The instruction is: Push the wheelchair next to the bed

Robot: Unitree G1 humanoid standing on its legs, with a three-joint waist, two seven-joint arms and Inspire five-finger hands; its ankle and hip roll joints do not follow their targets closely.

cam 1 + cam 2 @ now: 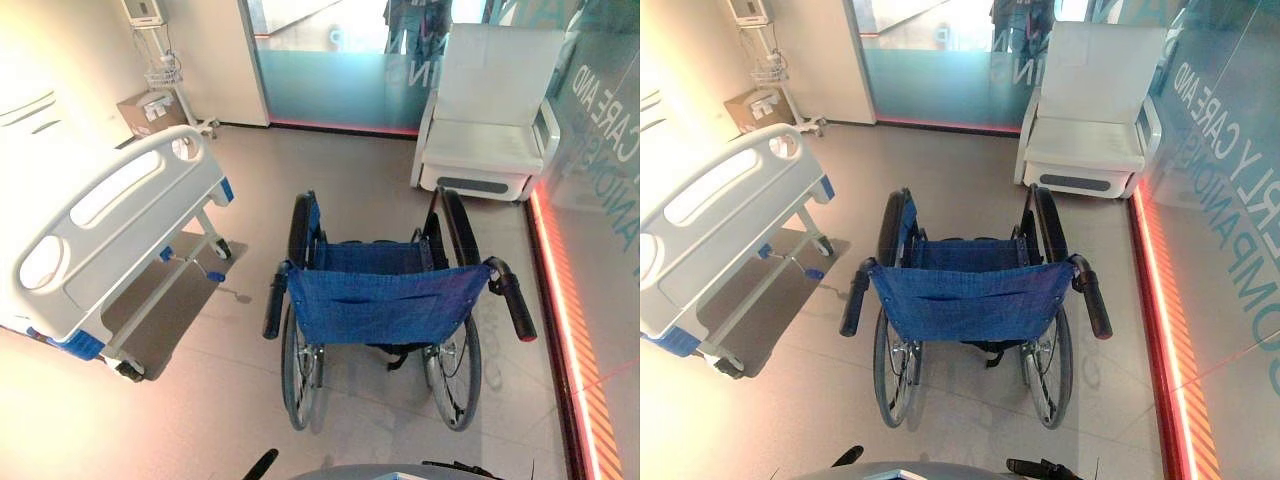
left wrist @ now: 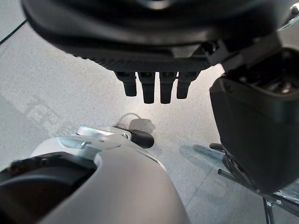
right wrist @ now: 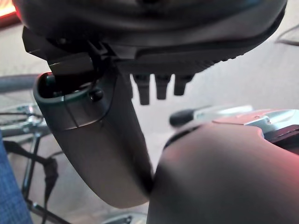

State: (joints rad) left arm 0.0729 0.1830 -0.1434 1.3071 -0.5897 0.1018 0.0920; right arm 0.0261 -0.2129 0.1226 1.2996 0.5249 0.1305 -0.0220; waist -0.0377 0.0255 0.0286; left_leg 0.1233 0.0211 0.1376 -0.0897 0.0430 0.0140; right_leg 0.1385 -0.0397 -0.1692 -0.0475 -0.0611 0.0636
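Both robot hands, left and right, hang spread, off the wheelchair; off-centre push could swing it wide of bed

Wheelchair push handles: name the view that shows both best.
The left eye view: both push handles show whole behind the blue backrest. The right eye view shows them equally whole, slightly shifted. The wrist views catch only wheel, frame, strap and fabric parts of the wheelchair.

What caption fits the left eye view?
Blue wheelchair stands untouched on the floor, handles toward the camera, hospital bed to its left.
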